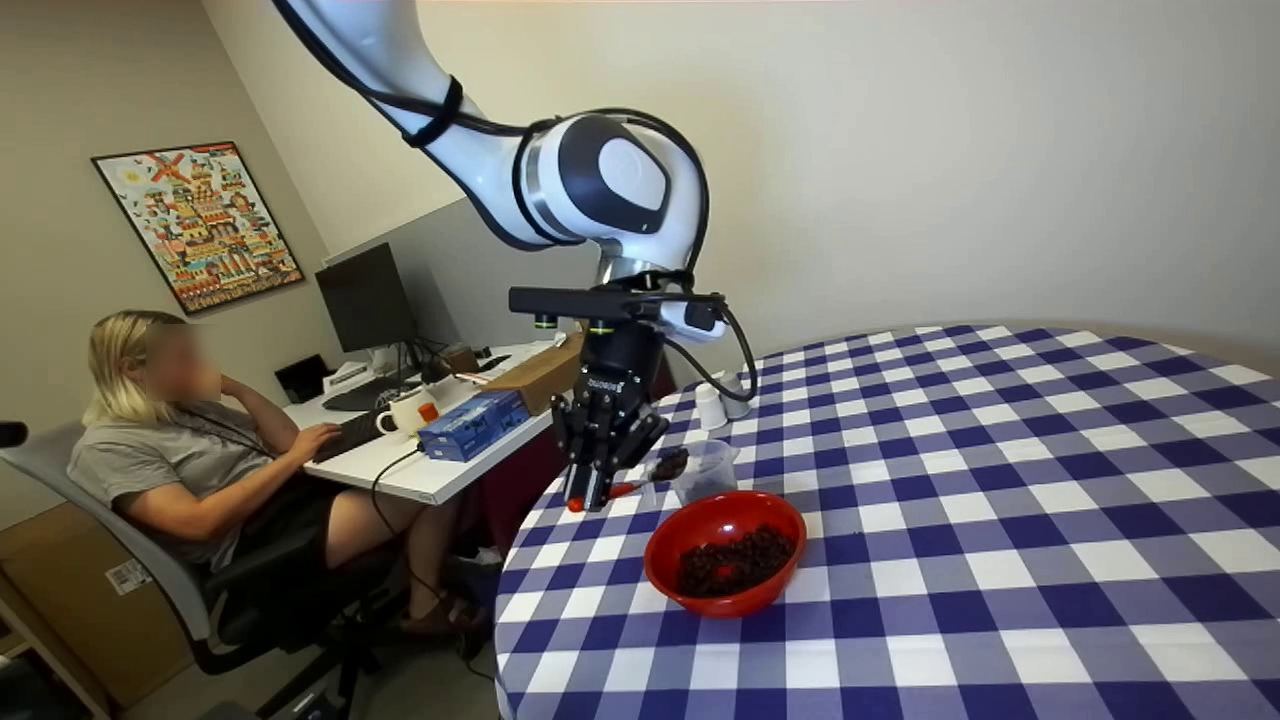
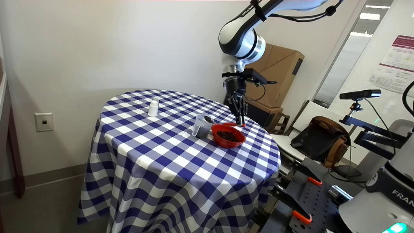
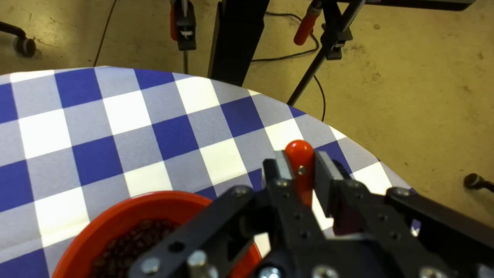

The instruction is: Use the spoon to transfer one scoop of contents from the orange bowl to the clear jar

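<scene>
Gripper [image 1: 588,490], in an exterior view, is seen at ten o'clock from the orange bowl [image 1: 720,515]; at the bowl's twelve o'clock the clear jar [image 1: 708,478] is partly hidden. The spoon [image 3: 300,160] is clamped at its handle by narrowly parted jaws, its head pointed toward two o'clock and heaped with dark contents [image 1: 672,463]. In the wrist view the bowl is cut off and the head hidden.

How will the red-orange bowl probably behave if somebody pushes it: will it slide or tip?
The bowl would probably slide before tipping, as it looks broad and low. The checked tablecloth might drag along, since it hangs in loose folds. The dark contents may shift but likely stay inside, lying low in the bowl.
</scene>
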